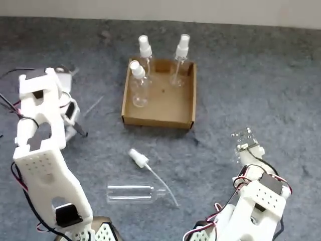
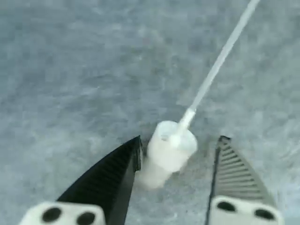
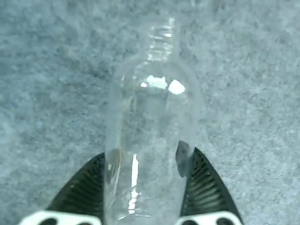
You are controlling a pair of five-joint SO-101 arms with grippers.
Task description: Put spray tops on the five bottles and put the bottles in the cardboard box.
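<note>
Cardboard box point(image 1: 158, 120) sits at about 12 o'clock on the grey fuzzy bench point(image 1: 261, 75). Three bottles are standing upright in it, each with a white spray top on. Going by the box's own clock face, that's the 9 o'clock bottle point(image 1: 141, 89), the 11 o'clock bottle point(image 1: 146, 61) and the 1 o'clock bottle point(image 1: 179, 66).

Down around 6 o'clock a bare bottle point(image 1: 134, 193) lies flat with its neck pointing to 3 o'clock. A loose spray top point(image 1: 139, 158) lies just beside it on the 12 o'clock side. Its dip tube point(image 1: 163, 188) runs off toward 5 o'clock and ends right by that bottle's neck.

The left arm point(image 1: 40, 150) is over at 9 o'clock. The left jaws are open and straddling a second spray top point(image 2: 168, 150) that's lying on the bench. One jaw looks like it's touching the cap, and the other has a visible gap. This one's thin tube point(image 2: 220, 61) sticks straight out, away from the jaws.

The right arm point(image 1: 261, 201) comes in from 5 o'clock. The right jaws are clamped on a clear bottle point(image 3: 150, 122), with both sides pressed against its body. Its threaded neck has no top on it and points away from the jaws. From above, that bottle point(image 1: 246, 139) is at roughly 4 o'clock, well apart from the box.
</note>
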